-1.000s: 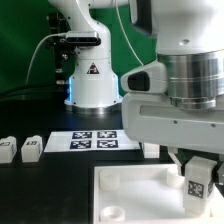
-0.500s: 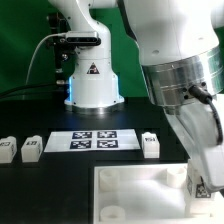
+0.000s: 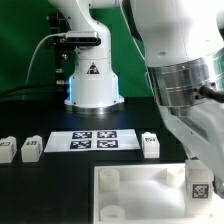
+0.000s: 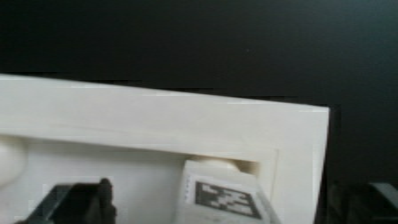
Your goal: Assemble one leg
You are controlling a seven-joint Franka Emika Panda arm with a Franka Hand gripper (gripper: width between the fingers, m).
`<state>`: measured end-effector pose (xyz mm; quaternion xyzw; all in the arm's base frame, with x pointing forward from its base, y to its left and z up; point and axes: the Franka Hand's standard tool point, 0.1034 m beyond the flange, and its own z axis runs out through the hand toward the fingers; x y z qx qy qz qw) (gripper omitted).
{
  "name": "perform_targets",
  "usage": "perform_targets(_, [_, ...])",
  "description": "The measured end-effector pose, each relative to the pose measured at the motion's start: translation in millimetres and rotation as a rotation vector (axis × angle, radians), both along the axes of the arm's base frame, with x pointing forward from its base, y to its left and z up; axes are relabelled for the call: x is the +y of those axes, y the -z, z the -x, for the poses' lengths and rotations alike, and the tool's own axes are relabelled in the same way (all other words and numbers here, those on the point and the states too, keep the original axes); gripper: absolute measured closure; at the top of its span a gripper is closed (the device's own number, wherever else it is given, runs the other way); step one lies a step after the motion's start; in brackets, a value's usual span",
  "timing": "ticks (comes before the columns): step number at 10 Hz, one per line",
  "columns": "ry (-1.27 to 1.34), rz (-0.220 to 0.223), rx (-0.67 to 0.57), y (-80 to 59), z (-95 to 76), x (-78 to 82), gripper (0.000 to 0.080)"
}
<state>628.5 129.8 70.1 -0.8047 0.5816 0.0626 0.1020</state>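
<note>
Leg [image 3: 198, 187] now standing at the white plate's [image 3: 135, 196] corner on the exterior view's right, after descending with the gripper [image 4: 222, 205], whose jaws bracket it, grip state indeterminate; insertion appears underway.

White Panda arm [image 3: 185, 70], smooth and glossy, filling the right side of the frame.
Rounded white shells, a ribbed silver-grey metal band around the near joint, a dark seam below it. Behind stands the domed white base [image 3: 92, 80] with a black triangle mark, blue glow at its foot, black cable [image 3: 40, 55] looping off.
</note>
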Motion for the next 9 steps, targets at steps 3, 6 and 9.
perform_targets(3, [-0.304,0.016,-0.072,0.1,-0.4,-1.6,0.0153])
perform_targets(6, [-0.742,0.090,-0.138,3.0,0.7,-9.0,0.0151])
perform_targets(9, [-1.029,0.159,-0.148,-0.7,0.3,1.0,0.0174])
